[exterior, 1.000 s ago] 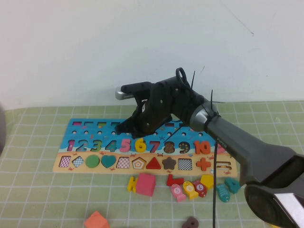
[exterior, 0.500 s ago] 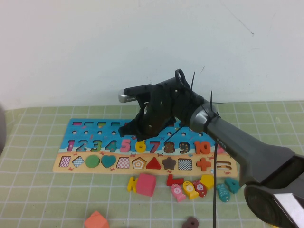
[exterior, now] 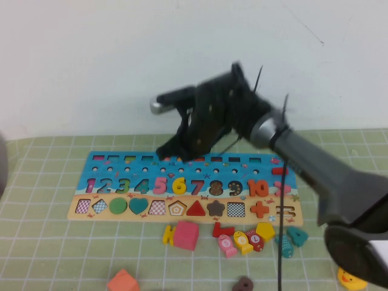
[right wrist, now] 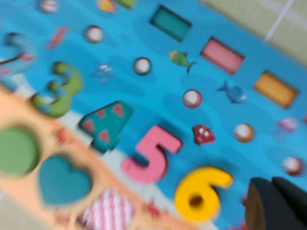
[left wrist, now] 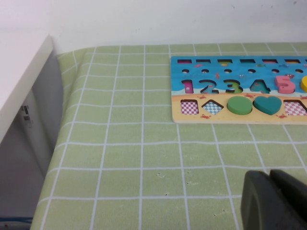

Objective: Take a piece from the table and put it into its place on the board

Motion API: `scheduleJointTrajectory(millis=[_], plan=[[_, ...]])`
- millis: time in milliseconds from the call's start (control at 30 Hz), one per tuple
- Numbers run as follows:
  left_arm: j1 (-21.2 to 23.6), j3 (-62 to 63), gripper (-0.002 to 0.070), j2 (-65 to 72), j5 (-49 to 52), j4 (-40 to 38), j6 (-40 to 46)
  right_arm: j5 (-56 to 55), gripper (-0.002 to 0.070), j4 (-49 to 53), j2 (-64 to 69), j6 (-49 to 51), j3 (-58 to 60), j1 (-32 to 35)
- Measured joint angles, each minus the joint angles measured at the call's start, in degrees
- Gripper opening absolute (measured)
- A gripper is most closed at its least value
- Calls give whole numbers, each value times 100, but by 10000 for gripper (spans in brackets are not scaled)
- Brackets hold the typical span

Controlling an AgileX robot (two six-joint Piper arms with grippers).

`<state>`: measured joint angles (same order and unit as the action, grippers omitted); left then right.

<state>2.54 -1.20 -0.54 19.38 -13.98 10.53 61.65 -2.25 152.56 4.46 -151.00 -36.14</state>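
The yellow numeral 6 [exterior: 179,185] lies in its place on the board [exterior: 109,163], between the pink 5 and the red 7. In the right wrist view the 6 [right wrist: 201,194] sits flat on the blue part of the board [right wrist: 158,91]. My right gripper [exterior: 165,151] hangs above the board's far edge, behind the 5 and 6; its fingers [right wrist: 276,206] are shut and hold nothing. My left gripper [left wrist: 271,201] is shut and empty, high over the green cloth left of the board [left wrist: 230,72]. It is out of the high view.
Loose pieces lie in front of the board: a pink block [exterior: 186,235], an orange block [exterior: 123,282], a yellow pentagon [exterior: 264,230], a teal fish [exterior: 285,245], a brown ring [exterior: 244,284] and a yellow duck [exterior: 351,277]. A white ledge [left wrist: 24,76] borders the table's left.
My right gripper has risen and drawn back from the 6 toward the board's far edge. The 6 stays in its recess.
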Motion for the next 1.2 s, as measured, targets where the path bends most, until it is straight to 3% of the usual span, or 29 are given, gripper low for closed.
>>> scheduleJointTrajectory(millis=[233, 833, 1200], plan=[[0, 0, -1, 0, 0, 0, 0, 898, -1, 25, -1050, -887, -10, 0], [0, 0, -1, 0, 10, 4, 0, 913, -1, -764, -3670, -1221, 598, 0], [0, 0, -1, 0, 10, 13, 0, 913, -1, -743, -5552, -1411, 2962, 0]])
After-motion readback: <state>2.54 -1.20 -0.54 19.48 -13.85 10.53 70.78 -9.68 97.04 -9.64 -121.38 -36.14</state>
